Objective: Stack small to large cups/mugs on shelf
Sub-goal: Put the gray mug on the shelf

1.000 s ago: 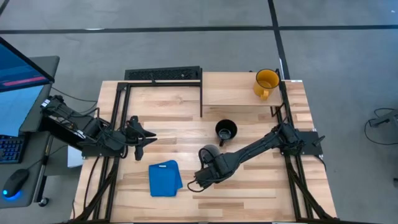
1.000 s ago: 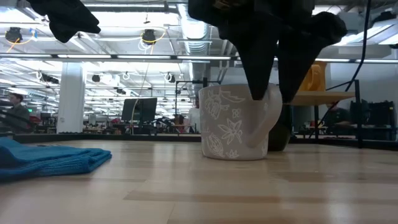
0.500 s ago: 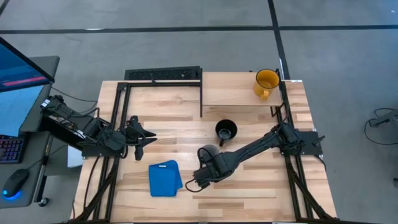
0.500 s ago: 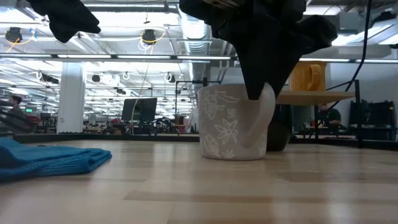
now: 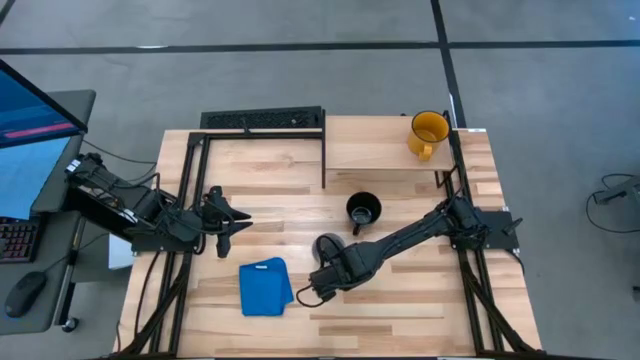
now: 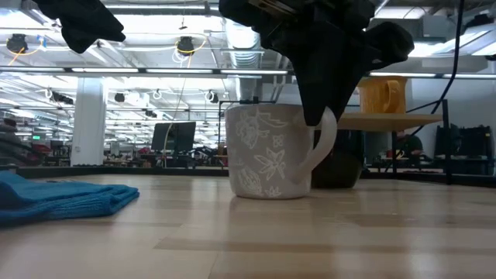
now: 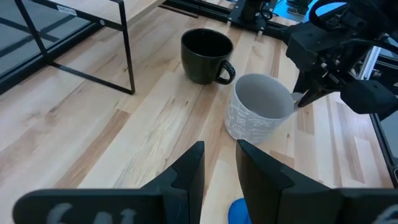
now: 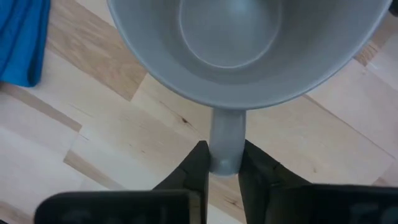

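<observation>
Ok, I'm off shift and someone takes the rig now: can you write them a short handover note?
Right gripper: shut on the grey-white mug's handle; mug on the table beside the blue cloth.
Left gripper: holds nothing, hangs over the table's left side.
Yellow mug: on the shelf.
Black mug: on the table, in front of the shelf.
Done: nothing stacked.
Left: stack all three on the shelf.

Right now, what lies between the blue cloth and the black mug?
In the high view, the grey-white mug sits between the blue cloth and the black mug, with the right claw shut on its handle.
</observation>
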You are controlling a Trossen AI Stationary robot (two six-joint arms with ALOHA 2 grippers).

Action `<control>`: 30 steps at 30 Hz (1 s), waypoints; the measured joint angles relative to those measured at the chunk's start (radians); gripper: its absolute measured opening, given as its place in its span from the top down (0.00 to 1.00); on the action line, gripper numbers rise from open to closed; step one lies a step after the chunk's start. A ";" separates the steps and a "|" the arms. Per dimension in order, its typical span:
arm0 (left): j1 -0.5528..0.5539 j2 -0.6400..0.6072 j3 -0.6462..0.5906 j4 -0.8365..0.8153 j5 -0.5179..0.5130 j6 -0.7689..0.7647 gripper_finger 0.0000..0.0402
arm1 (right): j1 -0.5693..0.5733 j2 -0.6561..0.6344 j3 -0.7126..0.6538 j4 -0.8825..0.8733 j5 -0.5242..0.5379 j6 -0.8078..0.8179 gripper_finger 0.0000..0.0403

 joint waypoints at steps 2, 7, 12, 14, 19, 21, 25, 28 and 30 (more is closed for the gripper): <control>0.000 0.000 0.000 0.000 0.000 0.000 0.80 | 0.000 0.000 0.000 0.000 0.000 0.000 0.83; 0.000 0.000 0.000 0.000 0.001 0.000 0.80 | -0.001 -0.006 0.013 -0.019 -0.009 0.002 0.83; 0.000 0.000 0.000 -0.008 0.001 0.000 0.80 | -0.001 -0.007 0.088 -0.078 -0.013 -0.016 0.83; 0.000 0.000 0.000 -0.012 0.002 0.000 0.80 | -0.004 -0.007 0.124 -0.100 -0.013 -0.024 0.83; 0.000 0.000 0.000 -0.014 0.002 0.000 0.80 | -0.012 -0.007 0.223 -0.171 0.012 -0.041 0.83; 0.000 0.000 0.000 -0.015 0.002 0.000 0.80 | -0.016 -0.008 0.255 -0.201 0.037 -0.043 0.83; 0.000 0.000 0.000 -0.020 0.002 0.000 0.80 | -0.030 -0.008 0.323 -0.316 0.067 -0.043 0.83; 0.000 0.000 0.000 -0.021 0.002 0.000 0.80 | -0.045 -0.008 0.371 -0.405 0.088 -0.043 0.83; 0.000 0.000 0.000 -0.022 0.002 0.000 0.80 | -0.057 -0.010 0.387 -0.405 0.101 -0.058 0.83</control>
